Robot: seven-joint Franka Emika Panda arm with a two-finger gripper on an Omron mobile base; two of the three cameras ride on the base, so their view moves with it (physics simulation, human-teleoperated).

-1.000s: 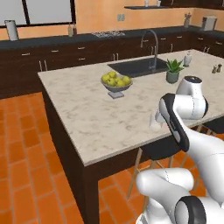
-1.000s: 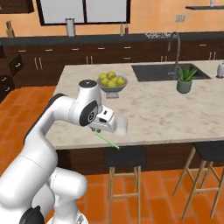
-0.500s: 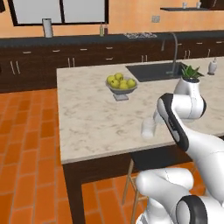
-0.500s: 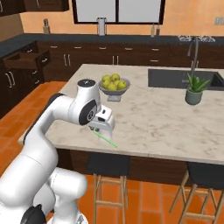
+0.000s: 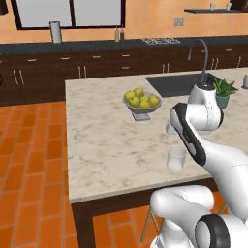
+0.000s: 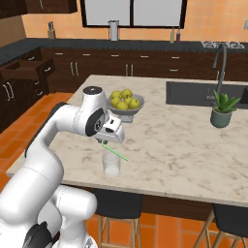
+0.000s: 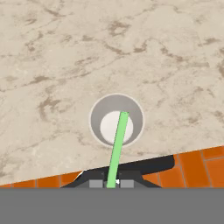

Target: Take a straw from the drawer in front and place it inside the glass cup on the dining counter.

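Note:
The glass cup point(image 6: 111, 165) point(image 5: 176, 159) stands near the front edge of the dining counter point(image 6: 160, 145) point(image 5: 106, 145). My gripper point(image 6: 103, 141) hangs just above it, shut on the light-green straw point(image 6: 116, 153), which slants down to the right over the cup. In the hand view the straw point(image 7: 117, 147) runs from my closed fingers toward the cup's mouth point(image 7: 97, 131), its far end over the opening. The straw's tip stays above the glass. A dark-brown drawer point(image 6: 26, 69) stands pulled out at the far left.
A grey bowl of yellow-green fruit point(image 6: 125, 102) point(image 5: 141, 100) sits on the island behind my hand. A potted plant point(image 6: 223, 109) and the sink point(image 6: 203, 93) lie to the right. Stools point(image 6: 118, 208) stand below the counter edge, over orange tile floor.
The base has driven, so both base views have shifted and the island now sits closer and more square-on. My gripper still holds the straw, now right above the cup.

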